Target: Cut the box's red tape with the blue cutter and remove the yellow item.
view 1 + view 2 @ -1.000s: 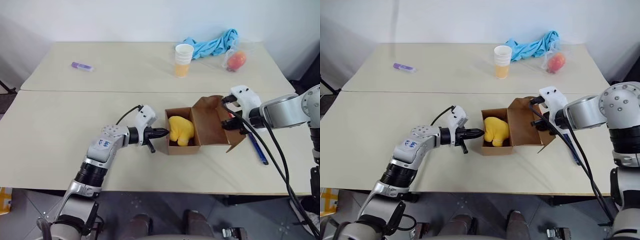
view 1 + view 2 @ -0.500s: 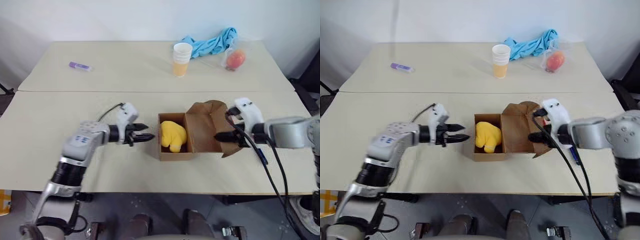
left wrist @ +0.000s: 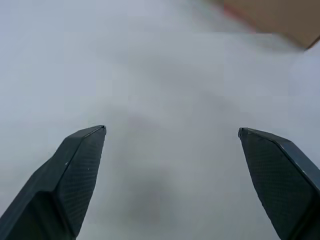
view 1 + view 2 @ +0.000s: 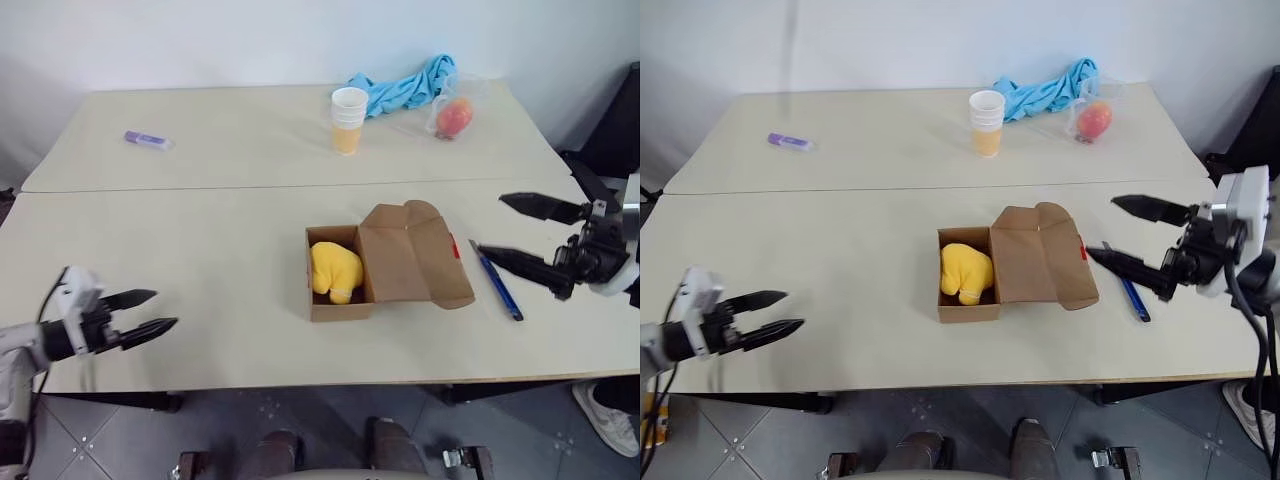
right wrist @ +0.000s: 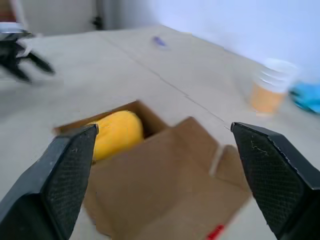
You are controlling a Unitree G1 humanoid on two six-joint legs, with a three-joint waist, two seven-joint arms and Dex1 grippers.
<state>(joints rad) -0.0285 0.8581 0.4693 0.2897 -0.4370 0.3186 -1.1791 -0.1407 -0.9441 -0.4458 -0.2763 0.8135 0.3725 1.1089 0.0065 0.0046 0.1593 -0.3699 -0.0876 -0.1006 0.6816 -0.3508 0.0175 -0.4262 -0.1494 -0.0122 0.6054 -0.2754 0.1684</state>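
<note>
The brown box (image 4: 340, 298) sits open in the middle of the near table, its flaps (image 4: 412, 254) folded out to the right. A sliver of red tape (image 4: 455, 247) shows on the flap's edge. The yellow item (image 4: 335, 270) lies inside the box. The blue cutter (image 4: 497, 283) lies on the table just right of the flaps. My left gripper (image 4: 160, 310) hangs open and empty near the table's front left edge, far from the box. Beyond the cutter on the right, my right gripper (image 4: 493, 224) is open and empty, pointing toward the box (image 5: 165, 200).
On the far table stand a paper cup (image 4: 347, 120), a blue cloth (image 4: 405, 85) and a red-orange fruit in clear plastic (image 4: 450, 117). A purple marker (image 4: 147, 140) lies far left. A seam (image 4: 200, 186) runs between the two tables.
Both grippers have opened and pulled away from the box. The left one swung far out to the left; the right one drew back to the right and levelled out.
</note>
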